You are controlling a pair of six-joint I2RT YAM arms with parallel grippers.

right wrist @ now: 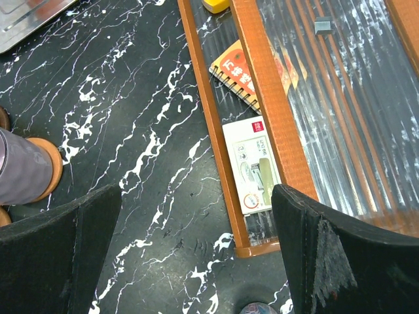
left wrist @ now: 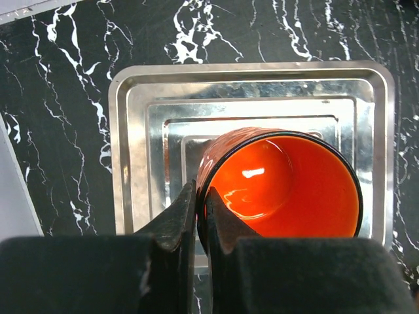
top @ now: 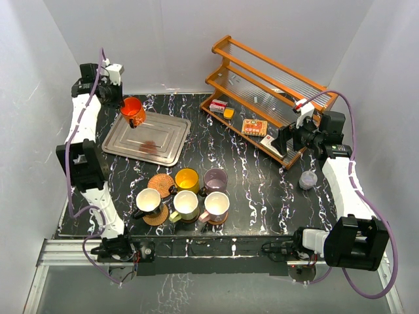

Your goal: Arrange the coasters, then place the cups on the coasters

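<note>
Orange mug point(left wrist: 281, 183), glossy round ceramic, is pinched at the rim by the clenched left gripper point(left wrist: 201, 212) over a stepped steel tray point(left wrist: 131, 131); its handle is in view. Right gripper point(right wrist: 196, 242) is spread wide, empty, over veined black marble beside a slatted wooden rack point(right wrist: 262, 85). Woven coaster point(top: 161, 182) lies bare.

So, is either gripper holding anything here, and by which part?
The left gripper is shut on the orange mug, pinching its wall at the rim, one finger inside, one outside. The right gripper is open and empty.
</note>
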